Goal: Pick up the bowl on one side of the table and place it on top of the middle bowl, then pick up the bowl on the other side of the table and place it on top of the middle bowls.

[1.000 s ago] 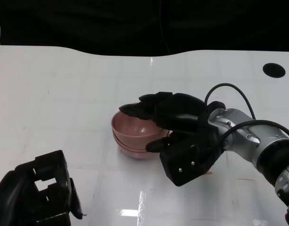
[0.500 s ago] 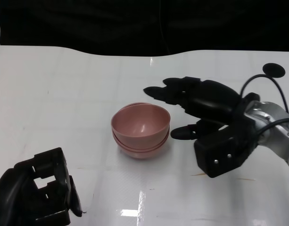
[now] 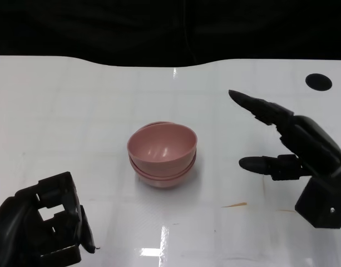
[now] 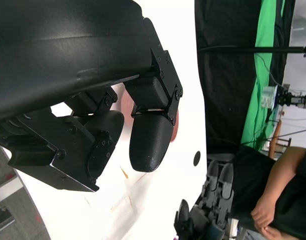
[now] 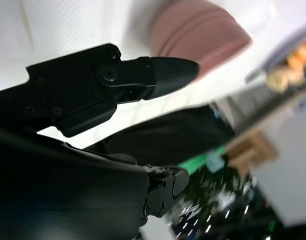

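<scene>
white table (image 3: 75, 111) | black curtain (image 3: 159, 28) behind | green backdrop (image 4: 265, 75) at side

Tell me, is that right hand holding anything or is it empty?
Empty. The right hand hangs open beside the stacked pink bowls, fingers spread, touching nothing; the bowls sit nested on the white table.

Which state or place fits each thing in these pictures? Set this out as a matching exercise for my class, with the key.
Things:
1. right hand
2. left hand
3. stack of pink bowls
4. black round hole

States or places:
A. middle of the white table
B. fingers curled in, holding nothing
C. far right part of the tabletop
D. fingers spread, holding nothing

Pairs: 1-D, 2-B, 3-A, 4-C
</scene>
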You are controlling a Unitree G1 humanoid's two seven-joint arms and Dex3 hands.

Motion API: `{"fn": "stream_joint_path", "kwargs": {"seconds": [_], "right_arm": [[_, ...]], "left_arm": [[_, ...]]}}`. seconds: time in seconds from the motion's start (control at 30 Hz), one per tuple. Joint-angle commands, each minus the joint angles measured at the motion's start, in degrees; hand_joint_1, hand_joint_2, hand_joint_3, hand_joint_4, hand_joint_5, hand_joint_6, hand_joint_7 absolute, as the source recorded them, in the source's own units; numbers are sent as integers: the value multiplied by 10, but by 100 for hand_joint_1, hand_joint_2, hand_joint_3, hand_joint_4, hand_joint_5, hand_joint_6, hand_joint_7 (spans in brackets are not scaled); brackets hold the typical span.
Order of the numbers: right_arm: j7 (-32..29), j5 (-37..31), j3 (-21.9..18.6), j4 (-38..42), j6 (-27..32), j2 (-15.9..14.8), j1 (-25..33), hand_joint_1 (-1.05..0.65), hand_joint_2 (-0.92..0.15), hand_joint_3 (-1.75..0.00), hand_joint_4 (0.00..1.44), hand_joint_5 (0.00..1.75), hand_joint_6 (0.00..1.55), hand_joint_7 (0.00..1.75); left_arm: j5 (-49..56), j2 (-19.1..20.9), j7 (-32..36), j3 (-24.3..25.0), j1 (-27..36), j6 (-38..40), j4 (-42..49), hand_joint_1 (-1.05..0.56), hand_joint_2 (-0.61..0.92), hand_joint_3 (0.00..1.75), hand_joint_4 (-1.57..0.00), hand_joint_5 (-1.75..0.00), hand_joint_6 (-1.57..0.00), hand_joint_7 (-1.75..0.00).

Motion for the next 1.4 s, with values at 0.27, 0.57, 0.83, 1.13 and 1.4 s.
{"fn": "stream_joint_path", "kwargs": {"seconds": [0.27,0.57,0.83,1.13,1.4], "right_arm": [[117,294,-68,-284,303,114,169,-12,-82,-71,96,139,120,43],[163,502,-116,-429,571,144,256,-12,-49,-117,91,175,73,166],[199,581,-159,-448,642,156,296,-7,-44,-129,90,175,75,166],[279,600,-199,-411,633,151,322,-8,-48,-127,88,175,68,174],[331,590,-225,-365,612,152,315,-8,-50,-128,90,175,75,162]], "left_arm": [[-1,9,3,9,1,9,0,53,92,144,-120,-175,-92,-175],[-4,10,-1,17,-4,13,4,52,92,143,-120,-175,-91,-175],[-4,9,3,19,-2,24,-5,51,92,142,-120,-175,-90,-175],[-4,7,-5,18,3,13,0,50,92,142,-119,-175,-89,-175],[-7,8,-14,22,2,4,12,49,92,142,-120,-175,-89,-175]]}}
